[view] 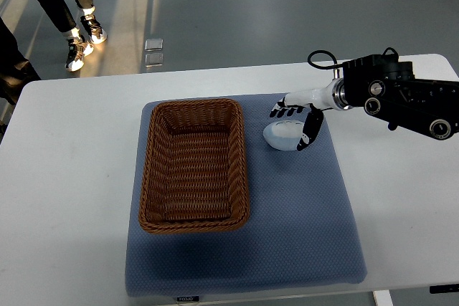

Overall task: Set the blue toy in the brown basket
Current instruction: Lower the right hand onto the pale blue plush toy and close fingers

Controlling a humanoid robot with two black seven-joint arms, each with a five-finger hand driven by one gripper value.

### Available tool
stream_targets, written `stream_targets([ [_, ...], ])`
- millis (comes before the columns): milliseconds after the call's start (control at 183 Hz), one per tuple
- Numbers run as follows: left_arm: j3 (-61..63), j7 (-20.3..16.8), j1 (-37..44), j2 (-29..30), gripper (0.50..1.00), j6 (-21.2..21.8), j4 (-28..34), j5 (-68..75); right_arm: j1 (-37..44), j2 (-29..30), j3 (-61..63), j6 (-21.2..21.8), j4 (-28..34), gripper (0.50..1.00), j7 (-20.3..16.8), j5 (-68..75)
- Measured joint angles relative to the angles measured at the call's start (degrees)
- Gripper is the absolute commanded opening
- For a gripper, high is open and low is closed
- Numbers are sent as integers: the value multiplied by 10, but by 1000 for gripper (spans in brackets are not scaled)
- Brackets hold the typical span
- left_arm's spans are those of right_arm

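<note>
Pale blue and egg-shaped, the toy [282, 136] lies on the blue mat [301, 220], just beside the brown basket [194, 165] at its 2 o'clock corner. The right hand [295, 121] reaches in from 3 o'clock, its dark-tipped fingers [310, 131] open around the toy from above and from its 3 o'clock side, not yet closed on it. The basket sits on the mat, and the mat on the white surface [64, 191]. A person's legs [68, 5] stand on the floor at 11 o'clock.

A brown woven basket [195, 166] and pale blue toy [282, 136] sit on a blue-grey mat [301, 213].
</note>
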Motion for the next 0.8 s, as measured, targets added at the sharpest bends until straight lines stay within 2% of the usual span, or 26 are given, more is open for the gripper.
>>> stream_targets([
  [142, 0, 0, 0, 0, 1000, 0, 0, 0, -4, 7, 0, -3, 0, 889, 0, -4],
  [317, 0, 0, 0, 0, 1000, 0, 0, 0, -13, 16, 0, -13, -1, 825, 0, -24],
  [361, 0, 0, 0, 0, 1000, 0, 0, 0, -15, 17, 0, -14, -1, 787, 0, -27],
  [443, 0, 0, 0, 0, 1000, 0, 0, 0, -15, 18, 1, -15, -5, 752, 0, -29],
  [486, 0, 0, 0, 0, 1000, 0, 0, 0, -16, 18, 1, -15, -8, 709, 1, -30],
  [519, 0, 0, 0, 0, 1000, 0, 0, 0, -16, 18, 1, -15, -9, 658, 1, -32],
  [557, 0, 0, 0, 0, 1000, 0, 0, 0, -16, 18, 1, -15, -9, 631, 1, -35],
  [672, 0, 0, 0, 0, 1000, 0, 0, 0, -16, 19, 1, -12, -10, 507, 1, -46],
  [798, 0, 0, 0, 0, 1000, 0, 0, 0, -16, 20, 1, -7, -9, 500, 3, -49],
])
